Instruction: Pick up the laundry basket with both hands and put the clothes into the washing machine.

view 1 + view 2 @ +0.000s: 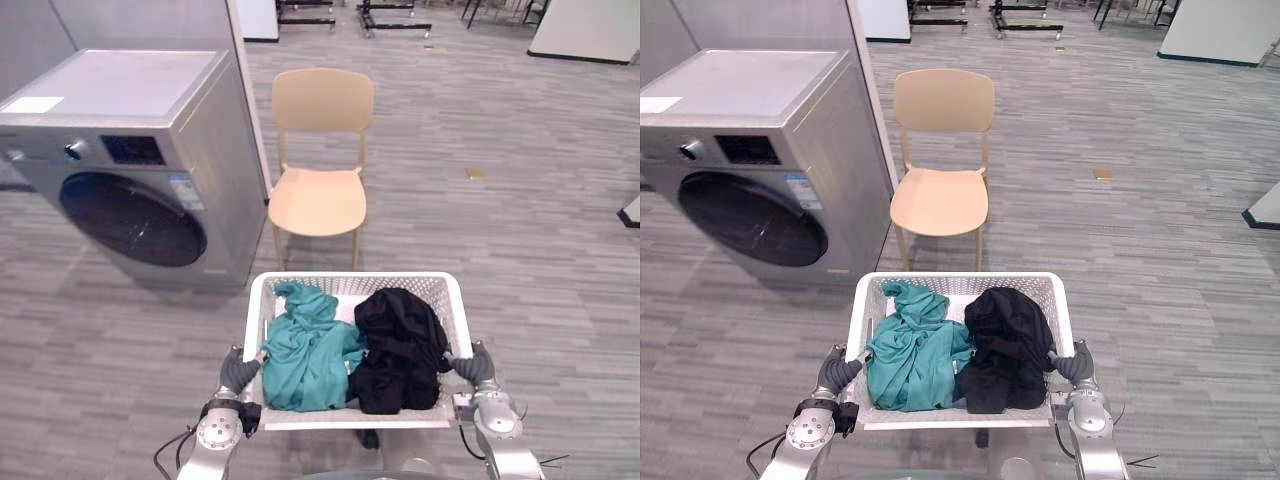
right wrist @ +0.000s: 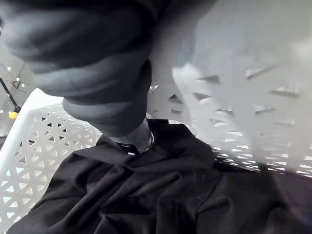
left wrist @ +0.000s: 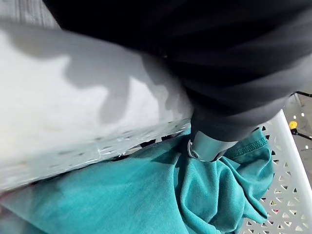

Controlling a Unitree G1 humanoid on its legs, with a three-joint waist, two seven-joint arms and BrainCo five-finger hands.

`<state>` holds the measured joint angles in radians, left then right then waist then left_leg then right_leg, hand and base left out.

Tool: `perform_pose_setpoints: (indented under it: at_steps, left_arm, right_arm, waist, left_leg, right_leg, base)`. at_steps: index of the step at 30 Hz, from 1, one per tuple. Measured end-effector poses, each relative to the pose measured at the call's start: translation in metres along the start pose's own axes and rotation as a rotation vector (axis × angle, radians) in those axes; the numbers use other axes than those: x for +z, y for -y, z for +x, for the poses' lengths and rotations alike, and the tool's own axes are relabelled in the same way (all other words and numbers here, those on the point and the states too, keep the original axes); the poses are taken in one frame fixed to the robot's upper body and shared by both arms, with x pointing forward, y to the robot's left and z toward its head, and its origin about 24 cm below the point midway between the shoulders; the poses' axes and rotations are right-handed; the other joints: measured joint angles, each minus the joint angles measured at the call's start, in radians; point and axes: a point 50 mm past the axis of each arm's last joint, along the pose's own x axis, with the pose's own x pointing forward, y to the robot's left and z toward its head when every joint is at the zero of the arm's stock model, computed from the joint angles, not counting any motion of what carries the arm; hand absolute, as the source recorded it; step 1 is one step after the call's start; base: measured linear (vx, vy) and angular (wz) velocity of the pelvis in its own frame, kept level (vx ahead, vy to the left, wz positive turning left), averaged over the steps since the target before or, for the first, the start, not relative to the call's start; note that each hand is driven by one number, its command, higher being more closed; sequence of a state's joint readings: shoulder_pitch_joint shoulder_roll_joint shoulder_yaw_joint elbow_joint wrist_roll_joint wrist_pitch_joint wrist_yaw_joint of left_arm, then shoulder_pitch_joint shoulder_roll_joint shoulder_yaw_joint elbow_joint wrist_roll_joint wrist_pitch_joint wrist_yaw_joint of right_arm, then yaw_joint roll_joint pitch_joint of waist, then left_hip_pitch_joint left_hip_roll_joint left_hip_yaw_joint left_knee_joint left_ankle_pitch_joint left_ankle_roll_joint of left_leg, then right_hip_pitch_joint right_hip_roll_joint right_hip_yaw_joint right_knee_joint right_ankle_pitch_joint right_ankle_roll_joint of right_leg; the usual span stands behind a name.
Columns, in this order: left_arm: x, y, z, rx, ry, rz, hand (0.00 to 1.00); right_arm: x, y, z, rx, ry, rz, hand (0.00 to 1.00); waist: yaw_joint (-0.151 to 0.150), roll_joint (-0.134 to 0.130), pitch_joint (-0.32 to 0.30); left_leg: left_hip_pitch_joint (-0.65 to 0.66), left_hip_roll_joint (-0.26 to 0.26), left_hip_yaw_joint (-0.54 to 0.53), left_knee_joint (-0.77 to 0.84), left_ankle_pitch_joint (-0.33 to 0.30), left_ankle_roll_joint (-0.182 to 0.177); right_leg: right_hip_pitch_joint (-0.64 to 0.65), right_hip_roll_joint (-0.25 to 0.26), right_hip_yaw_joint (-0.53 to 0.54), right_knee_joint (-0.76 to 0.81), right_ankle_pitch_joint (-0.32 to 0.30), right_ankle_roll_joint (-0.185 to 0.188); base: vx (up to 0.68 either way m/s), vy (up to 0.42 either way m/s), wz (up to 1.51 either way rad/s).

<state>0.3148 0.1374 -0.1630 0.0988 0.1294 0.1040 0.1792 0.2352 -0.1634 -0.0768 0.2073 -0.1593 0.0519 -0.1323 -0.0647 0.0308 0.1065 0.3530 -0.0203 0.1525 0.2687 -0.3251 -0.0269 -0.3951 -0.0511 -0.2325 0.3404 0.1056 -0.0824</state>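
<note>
Left eye view, swept from my left: one washing machine (image 1: pixel 130 170) at ten o'clock with its door closed, and one beige chair (image 1: pixel 318 190) at twelve, just beside it. At six o'clock, one white laundry basket (image 1: pixel 352 284) sits between my two hands. The left hand (image 1: pixel 238 372) grasps the nine o'clock rim, curled over beside the teal garment (image 1: pixel 305 352). The black garment (image 1: pixel 402 345) lies against the teal one. The right hand (image 1: pixel 476 366) clamps the three o'clock rim. Both garments are inside the basket.

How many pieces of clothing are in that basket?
2: a teal garment on the robot's left side of the basket, a black garment on its right, touching. More may lie hidden underneath.
</note>
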Motion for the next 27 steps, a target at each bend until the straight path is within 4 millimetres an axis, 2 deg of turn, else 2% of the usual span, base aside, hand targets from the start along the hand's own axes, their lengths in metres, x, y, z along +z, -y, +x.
perform_pose_setpoints:
  at_steps: [1, 2, 3, 4, 5, 6, 7, 8, 9, 10, 11, 12, 13, 14, 15, 16, 17, 20, 24, 25, 27]
  left_arm:
    - [0.001, 0.001, 0.000, 0.003, 0.001, -0.013, 1.00]
    - [-0.002, 0.000, -0.001, 0.020, -0.013, -0.041, 1.00]
    - [-0.005, -0.001, -0.004, 0.031, -0.026, -0.056, 1.00]
    - [-0.007, -0.001, -0.007, 0.037, -0.030, -0.069, 1.00]
    - [-0.007, -0.001, -0.008, 0.035, -0.027, -0.073, 1.00]
    - [-0.008, -0.001, -0.009, 0.035, -0.030, -0.074, 1.00]
    - [-0.008, -0.001, -0.009, 0.036, -0.026, -0.077, 1.00]
    - [-0.008, -0.001, -0.009, 0.036, -0.026, -0.077, 1.00]
    - [-0.008, 0.000, -0.009, 0.034, -0.025, -0.081, 1.00]
    - [-0.008, 0.001, -0.009, 0.032, -0.024, -0.082, 1.00]
    - [-0.008, 0.002, -0.008, 0.029, -0.025, -0.084, 1.00]
    - [-0.009, 0.006, -0.010, 0.023, -0.034, -0.097, 1.00]
    - [-0.009, 0.010, -0.011, 0.016, -0.037, -0.102, 1.00]
    - [-0.014, 0.009, -0.005, 0.012, -0.059, -0.080, 1.00]
    - [-0.016, 0.007, -0.004, 0.014, -0.069, -0.068, 1.00]
    - [-0.021, 0.004, -0.003, 0.015, -0.082, -0.045, 1.00]
    - [-0.023, 0.003, -0.002, 0.011, -0.093, -0.034, 1.00]
    - [-0.029, 0.002, -0.002, 0.005, -0.113, -0.017, 1.00]
    - [-0.020, -0.001, 0.010, -0.009, -0.083, 0.031, 1.00]
    - [-0.010, -0.002, 0.018, -0.005, -0.050, 0.047, 1.00]
    - [0.017, -0.003, 0.038, 0.013, 0.035, 0.062, 1.00]
  right_arm:
    - [0.006, 0.004, -0.002, -0.012, 0.029, 0.002, 1.00]
    - [0.016, 0.006, -0.006, -0.011, 0.073, -0.005, 1.00]
    - [0.019, 0.004, -0.008, -0.005, 0.090, 0.000, 1.00]
    - [0.025, 0.004, -0.008, -0.009, 0.113, 0.008, 1.00]
    - [0.028, 0.004, -0.007, -0.012, 0.123, 0.012, 1.00]
    - [0.030, 0.004, -0.006, -0.013, 0.131, 0.013, 1.00]
    - [0.035, 0.004, -0.003, -0.014, 0.149, 0.014, 1.00]
    - [0.036, 0.004, -0.001, -0.014, 0.152, 0.012, 1.00]
    - [0.037, 0.004, 0.001, -0.013, 0.151, 0.007, 1.00]
    - [0.036, 0.005, 0.002, -0.015, 0.147, 0.004, 1.00]
    - [0.032, 0.006, 0.003, -0.014, 0.135, -0.004, 1.00]
    - [0.028, 0.008, 0.003, -0.015, 0.122, -0.015, 1.00]
    - [0.027, 0.012, 0.003, -0.019, 0.121, -0.030, 1.00]
    - [0.015, 0.005, 0.005, -0.015, 0.060, -0.006, 1.00]
    - [0.011, 0.002, 0.005, -0.010, 0.042, 0.004, 1.00]
    - [0.006, -0.003, 0.005, 0.000, 0.016, 0.013, 1.00]
    - [0.004, -0.006, 0.006, 0.005, 0.006, 0.015, 1.00]
    - [0.000, -0.010, 0.007, 0.016, -0.018, 0.005, 1.00]
    - [0.004, -0.014, 0.017, 0.016, -0.019, 0.006, 1.00]
    - [0.010, -0.014, 0.025, 0.006, -0.007, 0.002, 1.00]
    - [0.035, -0.011, 0.044, -0.018, 0.051, 0.006, 1.00]
  waist:
    - [-0.002, 0.044, 0.022]
    - [0.014, 0.073, 0.033]
    - [0.032, 0.075, 0.031]
    - [0.051, 0.088, 0.032]
    - [0.062, 0.077, 0.037]
    - [0.071, 0.066, 0.041]
    - [0.089, 0.055, 0.046]
    - [0.089, 0.049, 0.049]
    - [0.097, 0.041, 0.052]
    - [0.100, 0.039, 0.054]
    - [0.102, 0.035, 0.054]
    - [0.101, 0.073, 0.042]
    - [0.097, 0.109, 0.040]
    - [0.082, 0.082, 0.048]
    - [0.082, 0.065, 0.044]
    - [0.081, 0.032, 0.031]
    - [0.085, 0.018, 0.029]
    - [0.087, 0.012, 0.029]
    - [0.084, 0.006, 0.031]
    - [0.083, 0.001, 0.040]
    - [0.081, 0.012, 0.106]
  left_leg:
    - [-0.082, 0.070, 0.002, 0.267, 0.031, -0.038]
    - [-0.187, 0.129, 0.008, 0.530, 0.209, -0.038]
    - [-0.233, 0.160, 0.016, 0.645, 0.295, -0.053]
    - [-0.327, 0.221, 0.017, 0.843, 0.278, -0.045]
    - [-0.413, 0.247, 0.020, 0.939, 0.234, -0.014]
    - [-0.443, 0.251, 0.023, 0.950, 0.209, -0.003]
    - [-0.506, 0.258, 0.043, 0.917, 0.155, 0.002]
    - [-0.536, 0.258, 0.045, 0.880, 0.130, 0.000]
    - [-0.587, 0.236, 0.040, 0.700, 0.090, -0.001]
    - [-0.594, 0.218, 0.032, 0.597, 0.088, -0.003]
    - [-0.590, 0.167, -0.008, 0.353, 0.102, -0.015]
    - [-0.568, 0.144, -0.074, 0.106, 0.228, -0.047]
    - [-0.567, 0.155, -0.114, 0.035, 0.344, -0.039]
    - [-0.540, 0.122, -0.111, 0.054, 0.320, -0.024]
    - [-0.523, 0.100, -0.108, 0.029, 0.318, -0.020]
    - [-0.506, 0.064, -0.092, -0.018, 0.314, -0.013]
    - [-0.490, 0.042, -0.071, -0.054, 0.326, 0.006]
    - [-0.423, 0.007, -0.047, -0.165, 0.349, 0.035]
    - [-0.429, 0.003, -0.033, -0.250, 0.389, 0.034]
    - [-0.464, 0.009, -0.026, -0.252, 0.394, 0.034]
    - [-0.533, 0.023, -0.018, -0.209, 0.397, 0.034]
  right_leg:
    - [0.061, 0.034, -0.019, 0.010, -0.055, -0.007]
    - [0.120, 0.076, -0.011, 0.002, -0.102, -0.017]
    - [0.151, 0.092, 0.005, -0.008, -0.121, -0.024]
    - [0.228, 0.126, 0.021, -0.051, -0.144, -0.031]
    - [0.304, 0.137, 0.046, -0.098, -0.157, -0.029]
    - [0.336, 0.136, 0.066, -0.120, -0.159, -0.026]
    - [0.399, 0.126, 0.101, -0.167, -0.158, -0.015]
    - [0.425, 0.121, 0.110, -0.186, -0.157, -0.014]
    - [0.471, 0.098, 0.128, -0.217, -0.163, -0.004]
    - [0.482, 0.085, 0.131, -0.221, -0.170, 0.007]
    - [0.498, 0.057, 0.153, -0.219, -0.196, 0.047]
    - [0.505, 0.060, 0.168, -0.204, -0.234, 0.081]
    - [0.512, 0.085, 0.179, -0.196, -0.257, 0.097]
    - [0.533, 0.043, 0.186, -0.189, -0.277, 0.111]
    - [0.535, 0.020, 0.186, -0.187, -0.287, 0.123]
    - [0.533, -0.019, 0.195, -0.191, -0.309, 0.142]
    - [0.529, -0.041, 0.211, -0.198, -0.310, 0.146]
    - [0.537, -0.074, 0.228, -0.206, -0.305, 0.153]
    - [0.485, -0.077, 0.236, -0.212, -0.295, 0.166]
    - [0.438, -0.071, 0.240, -0.196, -0.294, 0.166]
    - [0.353, -0.056, 0.253, -0.118, -0.294, 0.167]
  base:
    - [0.81, -0.181, 0.03]
    - [0.66, -0.122, -0.24]
    - [0.65, -0.078, -0.59]
    - [0.63, -0.018, -0.67]
    - [0.63, -0.009, -0.57]
    - [0.60, 0.018, -0.63]
    - [0.46, 0.030, -0.55]
    - [0.64, 0.111, -0.64]
    - [0.52, 0.141, -0.42]
    - [0.59, 0.200, -0.53]
    - [0.44, 0.212, -0.48]
    - [0.42, 0.219, -0.47]
    - [0.37, 0.263, -0.21]
    - [0.26, 0.209, -0.03]
    - [0.32, 0.215, 0.10]
    - [0.33, 0.129, -0.04]
    - [0.31, 0.108, -0.09]
    - [0.22, 0.071, -0.13]
    - [0.07, -0.003, -0.14]
    - [-0.04, -0.025, -0.15]
    - [-0.12, -0.014, -0.19]
